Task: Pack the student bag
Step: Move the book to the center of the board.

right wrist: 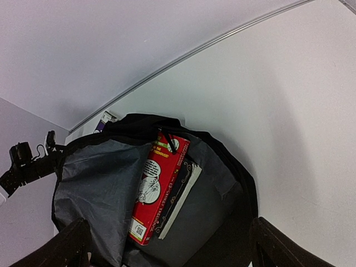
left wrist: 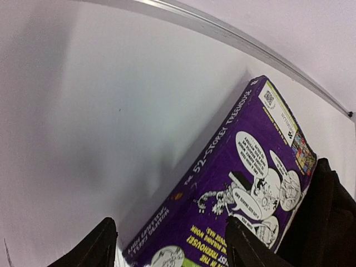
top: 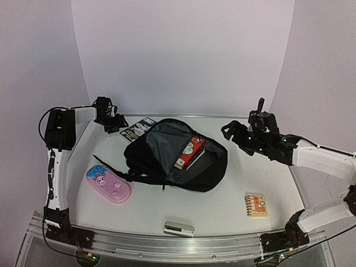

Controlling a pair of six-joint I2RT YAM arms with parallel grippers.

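So the student bag [top: 158, 153] sits mid-frame in the top view, flat on the tabletop [top: 250, 167]. Its mouth gapes open, the grey lining shows, and a red book [right wrist: 158, 183] is already inside on top of a darker one.

The thing that matters for the next move is the purple book [left wrist: 245, 183]. It lies just off the bag's upper-left corner, its far end right up against the black fabric. In the left wrist view its long axis runs from lower left to upper right, so it points slantwise toward the bag rather than square to the fingers.

The left pincer [left wrist: 169, 222] is right on it. The fingers are spread apart and the book's near end sits between them, with one fingertip over the cover. I can't tell if either is actually touching, and nothing looks clamped.

The right pincer [right wrist: 169, 222] is spread wide and holds nothing, off the bag's right side and looking down into the opening, well away from the purple book.

My read: the left arm is clearly the nearer one. The grab probably needs the wrist turned to close across the book's short width, then a short carry toward lower right into the bag.
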